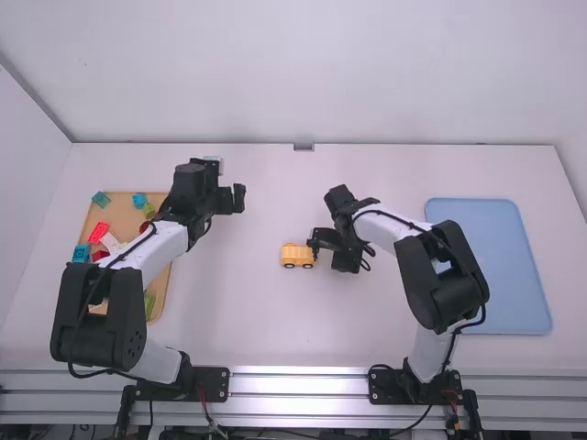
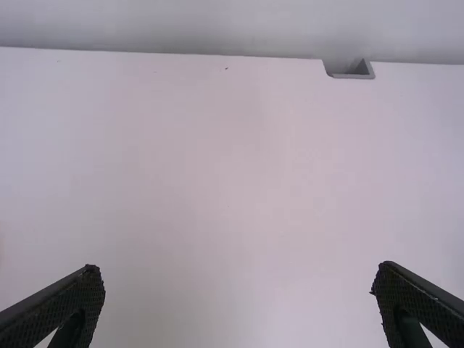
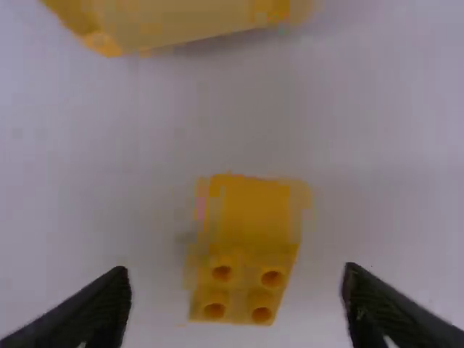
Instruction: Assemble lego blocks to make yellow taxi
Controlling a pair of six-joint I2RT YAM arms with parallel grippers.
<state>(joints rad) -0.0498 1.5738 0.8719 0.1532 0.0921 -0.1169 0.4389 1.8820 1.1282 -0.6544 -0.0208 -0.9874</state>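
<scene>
With its fingers (image 3: pixel 105 308) spread on either side of a small yellow block (image 3: pixel 250 217), the right gripper (image 1: pixel 314 243) is released, low over the table (image 1: pixel 248 321). Visible gap between block and each finger. Block has four round studs showing on the side nearer the fingertips. A larger yellow piece (image 3: pixel 188 22) sits farther out from the same gripper, past the block and apart from it, cut off by the view's edge; too blurred for detail.

High view: yellow taxi (image 1: pixel 297 258), dark wheels, is just beside the right gripper, on its left. Can't tell if they touch.

Left gripper (image 1: pixel 233 195) is also released, fingers well apart, out beyond the taxi and to its left. Tan tray (image 1: pixel 119 207) with mixed coloured blocks (image 1: pixel 99 234) is left of that gripper. Blue tray (image 1: pixel 500 238) is well to the right of the right gripper.
</scene>
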